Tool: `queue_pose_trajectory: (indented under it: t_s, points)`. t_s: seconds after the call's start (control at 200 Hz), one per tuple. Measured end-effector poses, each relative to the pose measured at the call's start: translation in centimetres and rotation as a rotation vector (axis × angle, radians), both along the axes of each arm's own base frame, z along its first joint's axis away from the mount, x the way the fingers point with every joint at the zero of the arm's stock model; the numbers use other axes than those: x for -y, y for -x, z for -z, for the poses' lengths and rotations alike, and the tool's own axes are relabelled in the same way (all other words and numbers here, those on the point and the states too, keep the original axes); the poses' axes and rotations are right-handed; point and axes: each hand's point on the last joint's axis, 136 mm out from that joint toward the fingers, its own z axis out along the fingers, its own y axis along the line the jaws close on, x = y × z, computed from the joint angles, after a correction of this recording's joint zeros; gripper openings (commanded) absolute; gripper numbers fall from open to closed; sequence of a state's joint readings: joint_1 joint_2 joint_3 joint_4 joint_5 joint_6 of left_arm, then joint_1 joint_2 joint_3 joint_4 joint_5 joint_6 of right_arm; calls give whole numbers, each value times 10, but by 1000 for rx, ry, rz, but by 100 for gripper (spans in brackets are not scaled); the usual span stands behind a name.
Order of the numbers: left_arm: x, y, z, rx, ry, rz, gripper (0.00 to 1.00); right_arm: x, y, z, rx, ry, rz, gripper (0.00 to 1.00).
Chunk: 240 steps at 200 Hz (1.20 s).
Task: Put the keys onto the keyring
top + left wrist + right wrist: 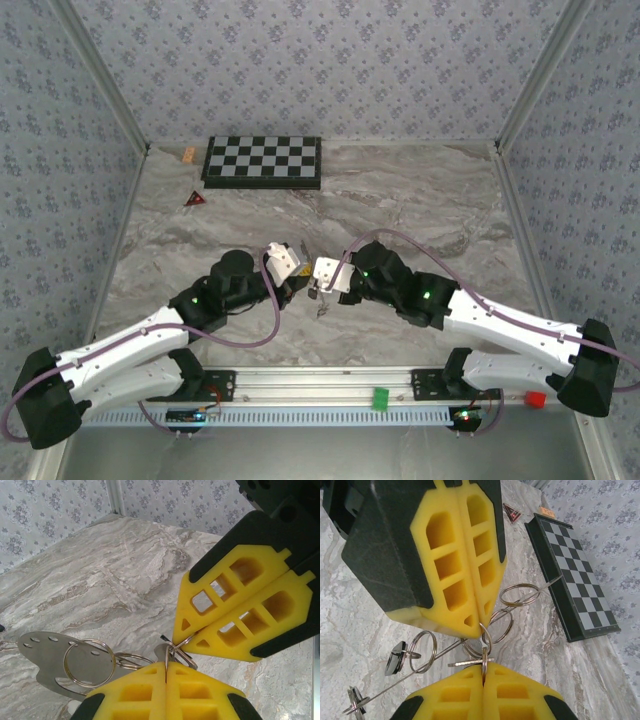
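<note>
On the robot's side of the chessboard (263,160), the left claw (166,666) and right claw (483,666) both pinch shut on the keyring (485,636), which looks light, thin, hard and slippery, so holding its wire edge tight seems best.

Overhead rear camera looks down the grey marble table (420,200); close-in wrist cameras face each other, left framing the right gripper (176,638), right framing the left gripper (481,622).

no legible text, label, brand, number or sign on anything in view.
</note>
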<state>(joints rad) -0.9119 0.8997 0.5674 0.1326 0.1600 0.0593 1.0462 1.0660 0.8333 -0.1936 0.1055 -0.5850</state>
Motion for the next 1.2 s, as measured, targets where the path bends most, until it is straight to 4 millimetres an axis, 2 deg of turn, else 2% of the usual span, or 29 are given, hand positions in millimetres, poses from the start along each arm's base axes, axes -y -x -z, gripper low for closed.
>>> queue_pose_trajectory:
  t_s: [0.375,0.525,0.685,0.835,1.034,1.199]
  points:
    - [3,-2,10,-20,-25,-1,0,-3,4,-1,32,13,-8,0]
    - [1,-4,10,-25,-22,-18,0,-4,7,5,29,19,-15,0]
    - [-2,-3,-8,-3,38,-27,0,-1,8,17,16,44,-15,0]
    - [-5,-1,-27,30,100,-31,0,0,8,21,12,51,-12,0]
    - [-5,-1,-26,28,101,-31,0,1,8,20,7,36,-5,0]
    - [-4,1,-26,27,104,-18,0,10,7,15,-4,-10,16,0]
